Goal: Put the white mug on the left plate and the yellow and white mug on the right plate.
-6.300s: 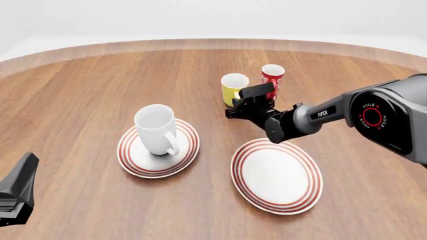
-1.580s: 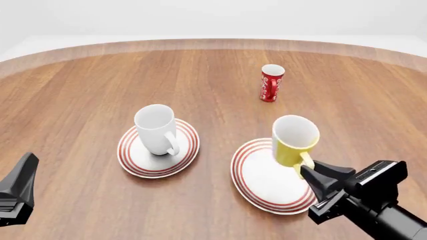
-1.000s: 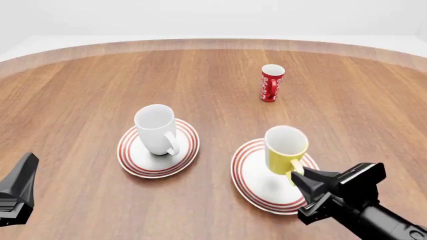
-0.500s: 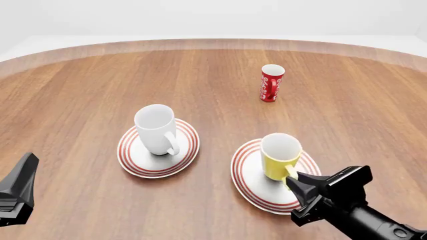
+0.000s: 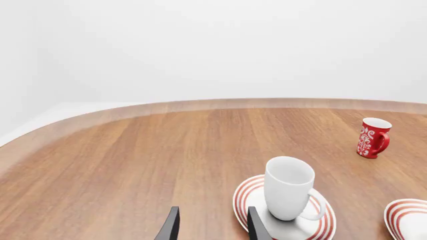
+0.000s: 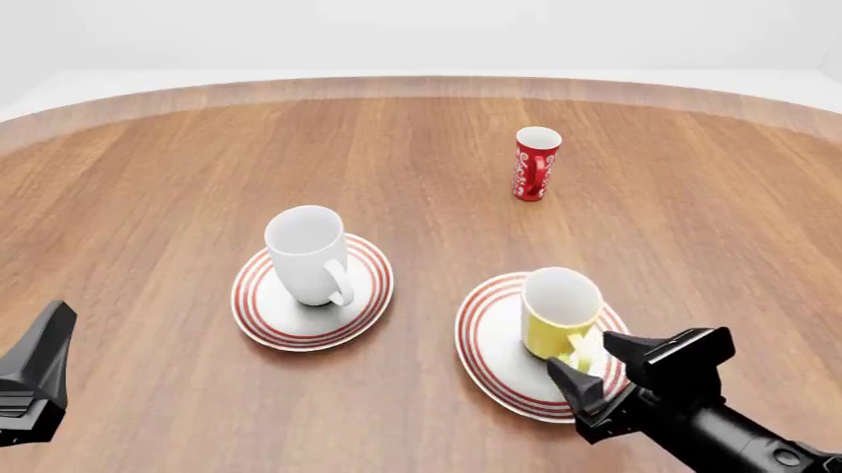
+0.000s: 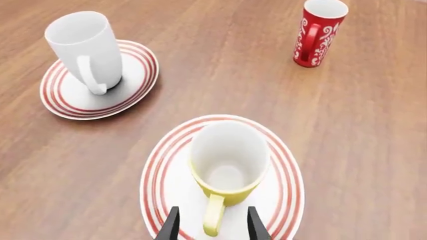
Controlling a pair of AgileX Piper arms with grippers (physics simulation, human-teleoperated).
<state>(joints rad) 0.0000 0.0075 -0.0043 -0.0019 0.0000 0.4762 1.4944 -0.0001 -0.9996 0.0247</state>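
The tall plain all-white ceramic mug (image 6: pixel 312 254) is standing upright on the smaller round white plate with red concentric rings (image 6: pixel 263 315), left of centre in the front view, its loop handle turned toward the camera. The short yellow mug with a white inside (image 6: pixel 558 313) is sitting upright on the larger red-ringed white plate (image 6: pixel 494 347), lower right of centre in the front view, with its yellow handle pointing toward the lower right corner.

The right arm's black gripper (image 6: pixel 602 361) is reaching in from the lower right corner of the front view; its jaws are standing apart on either side of the yellow handle, and in the right wrist view the two fingertips (image 7: pixel 172 225) are showing a clear gap from the handle on both sides, so they are gripping nothing. The left arm's black gripper (image 5: pixel 209 226) is showing only its tips at the bottom of the left wrist view, with the jaws parted and nothing between them, and it is sitting at the lower left edge of the front view, well apart from the plates.

A slim red mug with white swirls (image 6: pixel 534 164) is standing alone on the brown wooden table (image 6: pixel 158 187), upper right of centre in the front view
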